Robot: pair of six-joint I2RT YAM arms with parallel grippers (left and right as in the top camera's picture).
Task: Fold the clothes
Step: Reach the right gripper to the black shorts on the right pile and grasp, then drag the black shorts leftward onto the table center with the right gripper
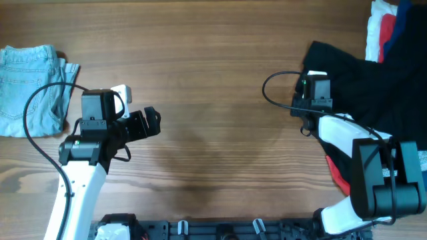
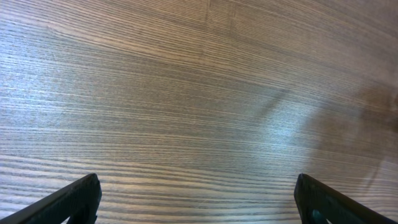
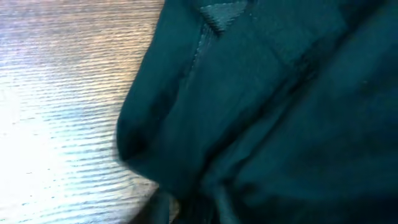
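A robot-lab workbench: a plain wood-grain table (image 1: pixel 213 53) with a black mounting rail (image 1: pixel 220 230) along its near edge, folded denim (image 1: pixel 27 87) at the left edge, and a black garment (image 1: pixel 360 80) heaped towards the far right corner.

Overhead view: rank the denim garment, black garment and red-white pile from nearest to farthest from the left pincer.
From the left pincer:
1. Denim garment, far left.
2. Black garment, right side.
3. Red-white pile, top-right corner.

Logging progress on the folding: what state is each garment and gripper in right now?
Light blue denim garment: roughly folded.
Large black fabric garment: crumpled, unfolded.
Red, white and blue clothes pile: heaped.
Left gripper: open, empty.
Right gripper: at black garment's edge, closing.
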